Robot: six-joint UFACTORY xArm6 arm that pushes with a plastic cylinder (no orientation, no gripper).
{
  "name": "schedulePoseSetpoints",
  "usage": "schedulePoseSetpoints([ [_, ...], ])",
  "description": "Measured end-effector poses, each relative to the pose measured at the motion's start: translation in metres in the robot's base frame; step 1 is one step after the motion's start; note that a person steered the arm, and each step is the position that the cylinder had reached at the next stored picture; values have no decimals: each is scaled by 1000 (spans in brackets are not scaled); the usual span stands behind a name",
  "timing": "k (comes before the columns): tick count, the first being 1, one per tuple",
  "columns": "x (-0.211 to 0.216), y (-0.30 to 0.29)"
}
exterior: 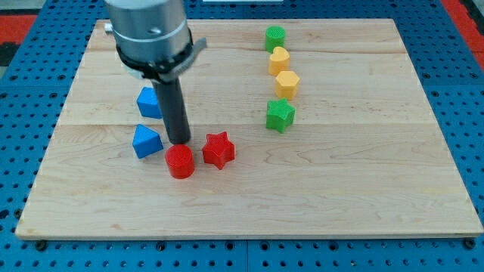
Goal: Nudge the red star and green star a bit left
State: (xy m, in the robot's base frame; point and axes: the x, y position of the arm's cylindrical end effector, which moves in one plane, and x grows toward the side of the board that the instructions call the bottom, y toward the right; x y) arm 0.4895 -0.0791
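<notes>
Tip (180,140) sits left of red star (218,149); green star (280,115) lies farther right. No jaws fitted, nothing held.

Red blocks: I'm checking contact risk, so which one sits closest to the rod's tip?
The red cylinder, just below my tip; the red star lies farther right.

No readable text, labels, brands, numbers or signs anywhere in view. Light wooden board surface (363,189): bare grain only, no markings. Coloured plastic blocks: plain faces, no print. Blue perforated panel (23,83) around board: holes only, no lettering. Grey cylindrical arm housing (147,30) at 11 o'clock: no legible badge or sticker.
</notes>
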Motion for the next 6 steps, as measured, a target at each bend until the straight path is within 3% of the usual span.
schedulePoseSetpoints([
  [2,9,122],
  [3,16,70],
  [4,-14,9],
  [6,28,-61],
])
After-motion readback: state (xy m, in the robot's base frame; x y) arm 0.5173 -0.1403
